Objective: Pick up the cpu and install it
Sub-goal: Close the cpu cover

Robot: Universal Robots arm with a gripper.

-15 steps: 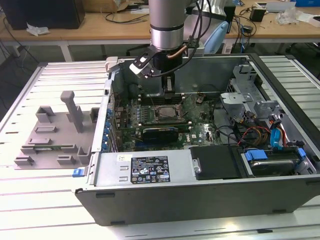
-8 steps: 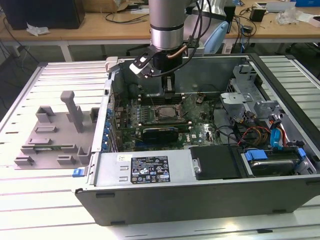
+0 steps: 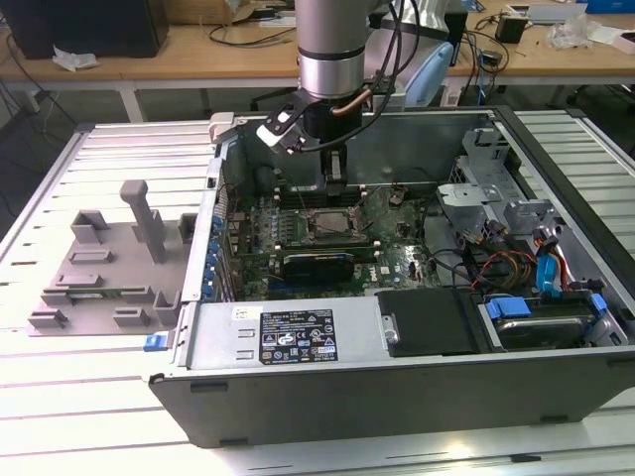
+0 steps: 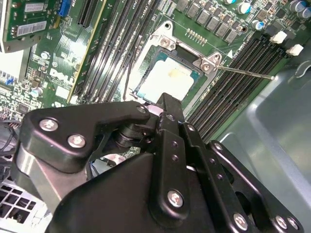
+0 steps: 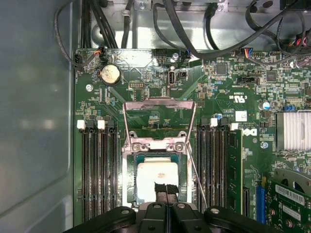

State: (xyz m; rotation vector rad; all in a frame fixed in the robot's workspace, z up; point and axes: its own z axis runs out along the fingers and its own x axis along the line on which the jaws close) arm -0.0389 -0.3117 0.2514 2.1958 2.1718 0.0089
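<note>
The cpu (image 5: 155,177) is a pale square chip lying flat inside the motherboard socket (image 5: 129,194), and it shows in both wrist views (image 4: 167,80). The socket's metal load plate (image 5: 159,104) is swung open, with its thin lever (image 5: 197,179) alongside. My gripper (image 5: 165,190) hangs just above the chip's near edge, its two black fingers pressed together with nothing between them. In the exterior view my gripper (image 3: 333,183) reaches down into the open computer case, right over the socket (image 3: 332,223).
Memory slots (image 5: 95,170) flank the socket on both sides. Cables (image 5: 194,29) run along the case wall behind the board. A drive cage (image 3: 496,198) and wiring fill the case on the exterior view's right. A grey plastic tray (image 3: 99,268) sits outside the case on the exterior view's left.
</note>
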